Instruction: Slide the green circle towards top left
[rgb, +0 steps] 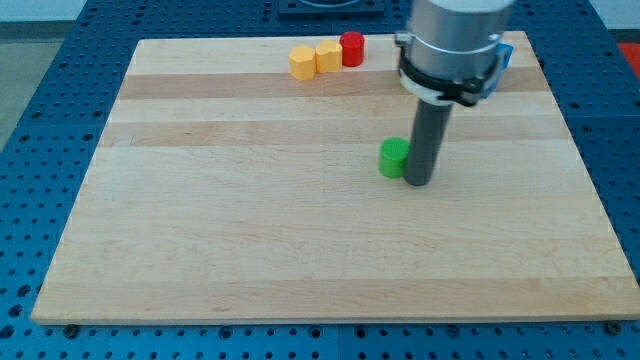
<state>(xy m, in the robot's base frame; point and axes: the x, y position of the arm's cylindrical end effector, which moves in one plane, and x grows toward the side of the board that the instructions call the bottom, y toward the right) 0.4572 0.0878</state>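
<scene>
In the camera view, a pale wooden board (300, 230) fills most of the frame, lying on a blue perforated table (40, 150). The green circle (393, 157) sits a little right of centre and slightly above the middle of the frame. My tip (418, 183) stands just beside it on the view's right, touching or very nearly touching its right edge; the dark rod rises from there to the grey arm housing at the upper right. There are no fingers on this arm to spread or pinch, only the plain rod, so nothing is gripped and the block can only be pushed.

Near the top edge of the board, left of the arm, three blocks form a short row: an orange block (302, 62), a yellow block (327, 56) and a red cylinder (351, 48), each touching or nearly touching its neighbour. A blue block (506, 54) peeks out behind the arm at the upper right, mostly hidden.

As for progress, I judge the task barely begun: the green circle lies well apart from the upper left corner, with open board between. My tip is placed on the right side, which suits a leftward push, though a push from lower right would better drive it up and left.
</scene>
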